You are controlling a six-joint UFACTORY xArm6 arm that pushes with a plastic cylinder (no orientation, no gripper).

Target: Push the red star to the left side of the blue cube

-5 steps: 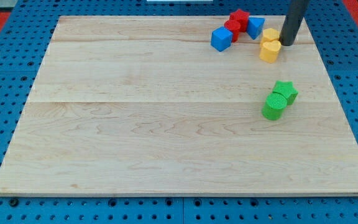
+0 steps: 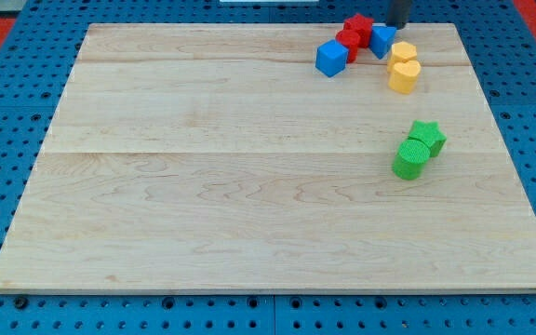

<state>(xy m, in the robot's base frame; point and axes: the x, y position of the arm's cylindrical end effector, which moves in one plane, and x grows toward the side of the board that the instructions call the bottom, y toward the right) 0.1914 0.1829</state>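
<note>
One view only, camera view; wooden board (image 2: 249, 186) on a blue pegboard (image 2: 7, 167); all blocks sit in the view's right half.

Top cluster near the board's far edge: red star (image 2: 358, 24) at the very top, w/ a 2nd red block (image 2: 347, 41) touching it just below-left, shape unclear; blue cube (image 2: 331, 58) below-left of that red block, touching or nearly so; a 2nd blue block (image 2: 382, 39), shape hard to make out, just right of the red pair. So the red star is up and to the right of the blue cube, w/ the other red block between them.

Yellow pair right of the cluster: upper yellow block (image 2: 403, 52) and lower yellow block (image 2: 404, 75), touching; lower one looks heart-like, not sure.

Green pair lower down, well apart from the rest: green star (image 2: 426, 136) w/ green cylinder (image 2: 410, 159) touching it below-left.

My tip (image 2: 397, 24): only a short dark stub of rod shows at the view's top edge, just above the 2nd blue block and right of the red star; can't tell if it touches either; rod has no jaws, holds nothing.
</note>
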